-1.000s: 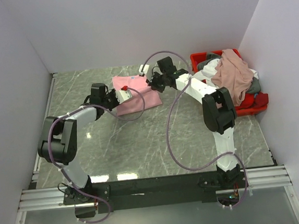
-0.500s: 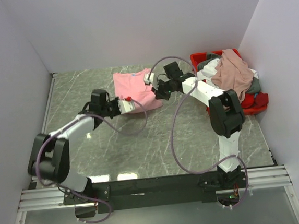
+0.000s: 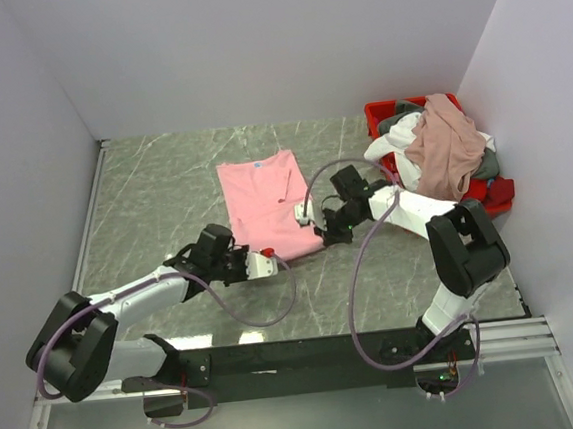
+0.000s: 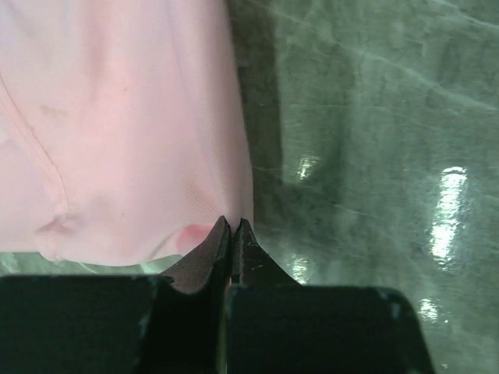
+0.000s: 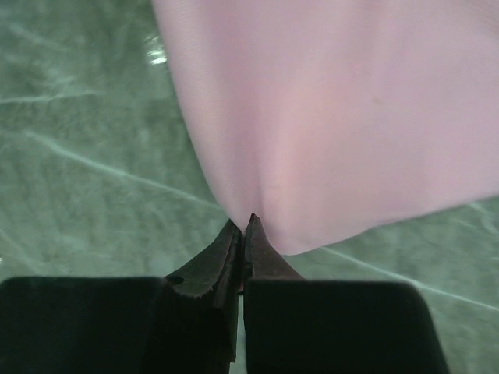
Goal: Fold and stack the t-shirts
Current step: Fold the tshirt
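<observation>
A plain light pink t-shirt (image 3: 263, 198) lies stretched lengthwise on the marble table, folded narrow. My left gripper (image 3: 267, 262) is shut on its near left corner; the left wrist view shows the cloth (image 4: 117, 117) pinched at the fingertips (image 4: 222, 234). My right gripper (image 3: 320, 230) is shut on its near right corner; the right wrist view shows the cloth (image 5: 351, 101) pinched at the fingertips (image 5: 253, 227). A dusty rose shirt (image 3: 446, 145) drapes over a pile with white (image 3: 386, 151), grey and red shirts at the right.
A red plastic bin (image 3: 383, 114) stands at the back right under the shirt pile. Grey walls close in the table at the back, left and right. Both arms' cables loop over the table's near half.
Both grippers have pulled the pink shirt's near edge toward the table's front, drawing the cloth out from a bunched fold into a long flat strip.
</observation>
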Controlling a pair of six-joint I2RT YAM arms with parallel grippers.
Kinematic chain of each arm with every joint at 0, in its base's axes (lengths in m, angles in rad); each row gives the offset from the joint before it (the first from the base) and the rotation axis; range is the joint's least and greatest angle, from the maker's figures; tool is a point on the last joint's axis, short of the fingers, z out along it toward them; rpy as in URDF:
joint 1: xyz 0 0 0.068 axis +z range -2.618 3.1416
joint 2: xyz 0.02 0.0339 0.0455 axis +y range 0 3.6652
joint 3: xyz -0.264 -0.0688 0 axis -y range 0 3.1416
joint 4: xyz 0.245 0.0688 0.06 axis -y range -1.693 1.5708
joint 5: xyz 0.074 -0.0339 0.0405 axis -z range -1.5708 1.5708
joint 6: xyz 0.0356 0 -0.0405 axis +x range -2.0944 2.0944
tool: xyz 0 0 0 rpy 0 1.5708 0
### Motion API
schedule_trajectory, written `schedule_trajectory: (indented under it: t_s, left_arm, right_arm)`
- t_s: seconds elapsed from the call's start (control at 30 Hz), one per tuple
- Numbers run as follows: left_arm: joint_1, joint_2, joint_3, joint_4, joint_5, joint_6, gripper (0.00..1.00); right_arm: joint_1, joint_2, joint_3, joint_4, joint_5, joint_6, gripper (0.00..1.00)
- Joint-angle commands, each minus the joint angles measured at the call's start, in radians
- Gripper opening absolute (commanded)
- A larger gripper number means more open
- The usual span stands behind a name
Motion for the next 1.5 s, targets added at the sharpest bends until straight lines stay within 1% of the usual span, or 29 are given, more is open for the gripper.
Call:
schedule_trajectory:
  t_s: [0.0, 0.07, 0.1, 0.17, 0.2, 0.23, 0.3, 0.37, 0.4, 0.43, 0.47, 0.53, 0.6, 0.67, 0.7, 0.73, 0.77, 0.8, 0.83, 0.87, 0.9, 0.93, 0.97, 1.0, 1.03, 1.13, 1.27, 1.3, 1.47]
  left_arm:
    - [-0.041, -0.002, 0.0, -0.009, -0.044, -0.065, 0.01]
    - [-0.066, -0.029, -0.009, -0.018, -0.075, -0.097, 0.06]
    - [-0.095, -0.042, -0.012, -0.016, -0.093, -0.114, 0.18]
    - [-0.121, -0.077, -0.007, -0.032, -0.144, -0.175, 0.28]
    - [-0.144, -0.117, -0.001, -0.039, -0.156, -0.201, 0.45]
    - [-0.15, -0.141, 0.019, -0.045, -0.176, -0.23, 0.56]
    - [-0.156, -0.215, 0.043, -0.088, -0.213, -0.278, 0.75]
    - [-0.156, -0.282, 0.078, -0.101, -0.236, -0.305, 0.82]
    - [-0.155, -0.296, 0.091, -0.104, -0.273, -0.316, 0.91]
    - [-0.155, -0.307, 0.118, -0.101, -0.285, -0.336, 0.97]
    - [-0.152, -0.31, 0.129, -0.093, -0.296, -0.345, 0.99]
    - [-0.146, -0.293, 0.154, -0.055, -0.327, -0.371, 0.99]
    - [-0.13, -0.235, 0.183, -0.055, -0.324, -0.407, 0.99]
    - [-0.115, -0.171, 0.233, -0.087, -0.244, -0.419, 0.99]
    - [-0.106, -0.157, 0.252, -0.102, -0.209, -0.41, 0.99]
    - [-0.107, -0.151, 0.253, -0.146, -0.171, -0.393, 0.97]
    - [-0.11, -0.157, 0.246, -0.171, -0.154, -0.328, 0.92]
    - [-0.136, -0.169, 0.229, -0.183, -0.172, -0.304, 0.89]
    - [-0.156, -0.187, 0.164, -0.184, -0.207, -0.284, 0.89]
    - [-0.176, -0.229, 0.122, -0.19, -0.26, -0.226, 0.88]
    - [-0.208, -0.252, 0.079, -0.181, -0.276, -0.203, 0.87]
    - [-0.221, -0.275, 0.003, -0.168, -0.284, -0.191, 0.86]
    - [-0.231, -0.31, -0.03, -0.15, -0.276, -0.154, 0.85]
    - [-0.245, -0.324, -0.062, -0.119, -0.285, -0.141, 0.83]
    - [-0.253, -0.332, -0.114, -0.084, -0.294, -0.132, 0.83]
    - [-0.268, -0.298, -0.138, -0.015, -0.31, -0.101, 0.81]
    - [-0.27, -0.179, -0.119, 0.049, -0.328, -0.083, 0.8]
    - [-0.27, -0.157, -0.121, 0.1, -0.328, -0.083, 0.8]
    - [-0.27, -0.036, -0.122, 0.191, -0.37, -0.088, 0.75]
  right_arm:
    - [0.033, -0.077, -0.064, -0.002, 0.048, -0.049, 0.0]
    - [0.04, -0.108, -0.107, -0.007, 0.069, -0.067, 0.0]
    - [0.042, -0.116, -0.118, -0.007, 0.077, -0.07, 0.01]
    - [0.042, -0.14, -0.136, -0.028, 0.089, -0.087, 0.12]
    - [0.041, -0.153, -0.142, -0.034, 0.094, -0.09, 0.4]
    - [0.041, -0.18, -0.15, -0.05, 0.096, -0.095, 0.49]
    - [0.03, -0.217, -0.156, -0.061, 0.09, -0.107, 0.61]
    - [0.015, -0.269, -0.155, -0.074, 0.077, -0.116, 0.64]
    - [0.005, -0.284, -0.153, -0.079, 0.054, -0.119, 0.66]
    - [-0.018, -0.307, -0.138, -0.091, 0.039, -0.124, 0.67]
    - [-0.031, -0.317, -0.129, -0.1, 0.018, -0.128, 0.67]
    - [-0.059, -0.341, -0.109, -0.113, -0.036, -0.138, 0.68]
    - [-0.073, -0.358, -0.107, -0.104, -0.065, -0.138, 0.68]
    - [-0.081, -0.398, -0.13, -0.049, -0.102, -0.112, 0.71]
    - [-0.082, -0.416, -0.166, 0.014, -0.116, -0.101, 0.74]
    - [-0.085, -0.456, -0.191, 0.051, -0.146, -0.089, 0.77]
    - [-0.087, -0.481, -0.223, 0.098, -0.166, -0.078, 0.82]
    - [-0.088, -0.505, -0.293, 0.149, -0.18, -0.067, 0.85]
    - [-0.087, -0.54, -0.324, 0.241, -0.193, -0.052, 0.85]
    - [-0.088, -0.547, -0.349, 0.264, -0.214, -0.062, 0.86]
    - [-0.085, -0.545, -0.363, 0.265, -0.214, -0.087, 0.86]
    - [-0.079, -0.518, -0.357, 0.208, -0.216, -0.163, 0.86]
    - [-0.078, -0.497, -0.342, 0.158, -0.214, -0.221, 0.83]
    - [-0.076, -0.471, -0.328, 0.112, -0.21, -0.268, 0.77]
    - [-0.076, -0.431, -0.316, 0.082, -0.202, -0.297, 0.75]
    - [-0.068, -0.395, -0.337, 0.126, -0.151, -0.3, 0.73]
    - [-0.061, -0.377, -0.337, 0.146, -0.125, -0.283, 0.73]
    - [-0.059, -0.374, -0.332, 0.151, -0.121, -0.276, 0.73]
    - [-0.048, -0.372, -0.328, 0.165, -0.101, -0.256, 0.73]
